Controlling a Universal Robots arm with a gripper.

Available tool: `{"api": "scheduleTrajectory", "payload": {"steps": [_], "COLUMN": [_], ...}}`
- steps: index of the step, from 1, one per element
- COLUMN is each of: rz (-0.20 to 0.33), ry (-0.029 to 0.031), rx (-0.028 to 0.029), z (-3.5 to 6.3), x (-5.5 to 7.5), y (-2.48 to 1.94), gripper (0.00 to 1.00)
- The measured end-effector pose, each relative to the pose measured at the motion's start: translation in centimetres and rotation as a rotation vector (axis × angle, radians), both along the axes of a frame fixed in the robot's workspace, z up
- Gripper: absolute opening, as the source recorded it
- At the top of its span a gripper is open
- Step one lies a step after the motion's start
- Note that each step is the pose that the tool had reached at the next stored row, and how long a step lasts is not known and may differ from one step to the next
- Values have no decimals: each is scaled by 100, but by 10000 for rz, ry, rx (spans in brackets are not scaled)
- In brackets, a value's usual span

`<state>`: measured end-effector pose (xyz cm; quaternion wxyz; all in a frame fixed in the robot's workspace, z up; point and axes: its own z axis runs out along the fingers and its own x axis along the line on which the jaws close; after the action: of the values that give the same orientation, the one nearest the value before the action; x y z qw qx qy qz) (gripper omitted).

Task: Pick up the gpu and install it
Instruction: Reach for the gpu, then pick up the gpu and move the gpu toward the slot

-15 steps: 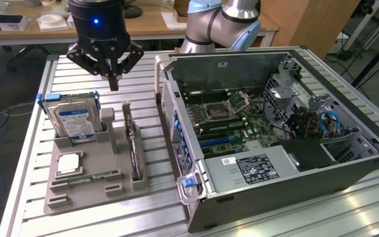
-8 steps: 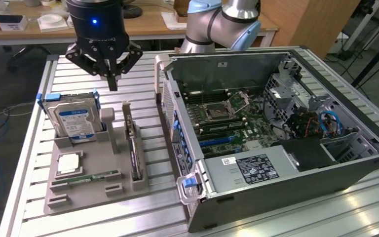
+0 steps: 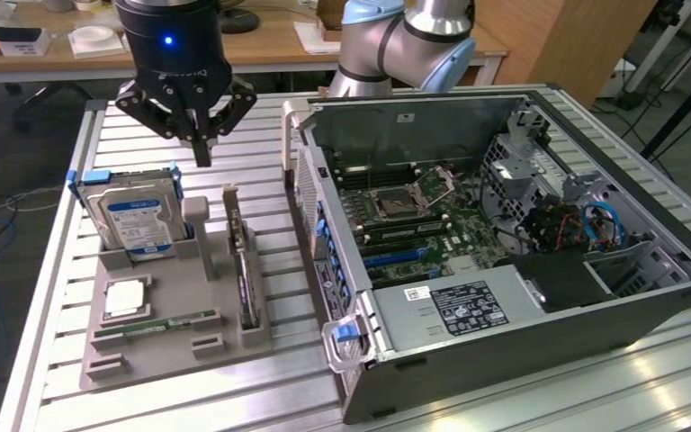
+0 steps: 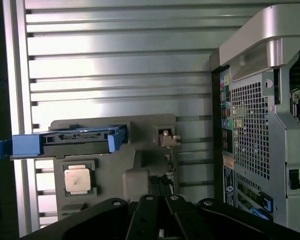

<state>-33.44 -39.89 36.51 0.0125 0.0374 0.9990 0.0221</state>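
Your black tool (image 3: pixel 202 155) hangs clenched, empty, near the thin dark silver-bracketed gpu (image 3: pixel 245 270) standing on edge in the grey plastic tray (image 3: pixel 154 358).

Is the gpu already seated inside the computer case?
No, the gpu stands on edge in the gray holder, outside the computer case.
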Motion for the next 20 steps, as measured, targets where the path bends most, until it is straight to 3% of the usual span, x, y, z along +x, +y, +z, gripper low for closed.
{"api": "scheduleTrajectory", "payload": {"steps": [4,12,20], "rz": [-1,-1,-1], "ry": [0,0,0], "rx": [0,0,0], "z": [0,0,0], "x": [-1,-1,-1], "y": [0,0,0], "gripper": [11,41,41]}}
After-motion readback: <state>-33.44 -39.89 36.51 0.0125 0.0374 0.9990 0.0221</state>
